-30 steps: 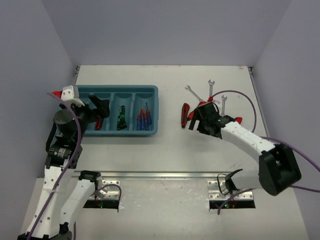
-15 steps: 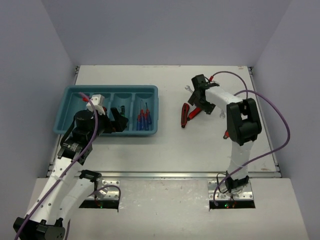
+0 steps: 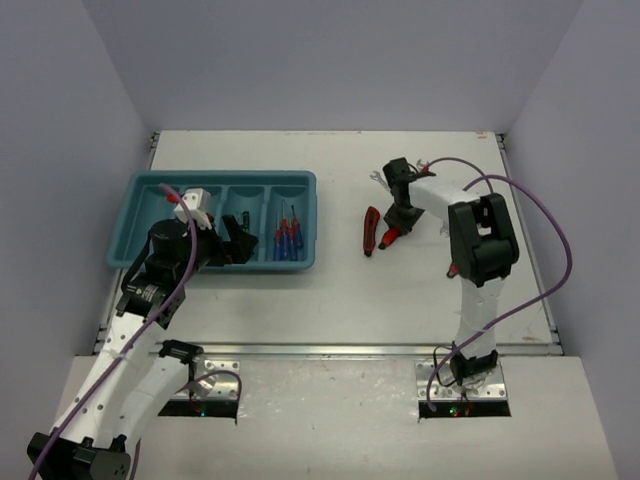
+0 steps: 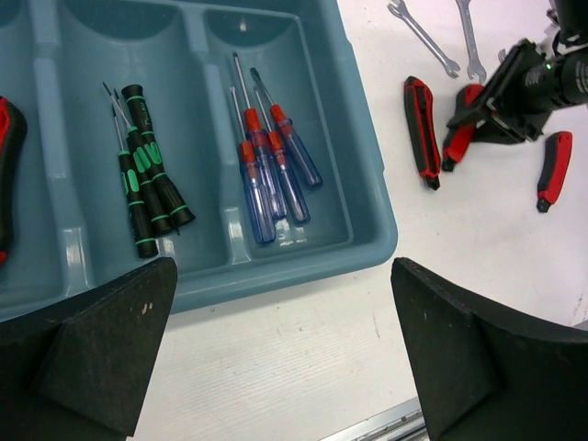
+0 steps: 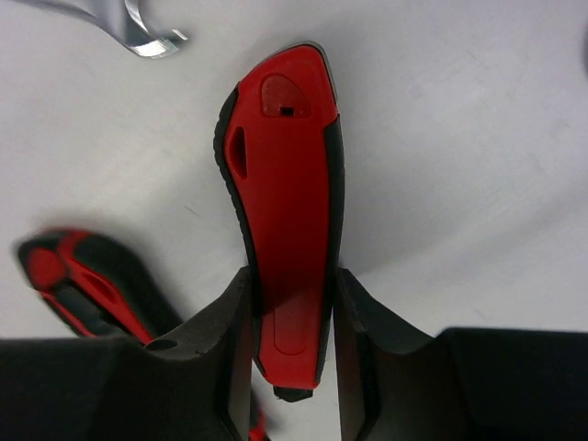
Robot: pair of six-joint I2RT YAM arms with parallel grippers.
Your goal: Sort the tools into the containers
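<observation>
Two black fingers [image 5: 220, 340] of the right end effector [image 5: 291, 285] press on a red utility knife — one on each side, so the tool cannot slip when it goes up. The knife lies on the table [image 3: 330, 290], well apart from the blue tray [image 3: 250, 177]. The silver wrenches [image 4: 421, 35] lie near it, so I think a lift straight up is safest. The left end effector [image 4: 283, 276] hangs wide open over the tray's near rim and holds nothing. Blue screwdrivers [image 4: 271, 170] lie in the compartment nearest the knife, and black-and-green screwdrivers [image 4: 147, 184] in the next one. The knife must cross bare table and clear the raised rim — and the left arm may be in the way there.
</observation>
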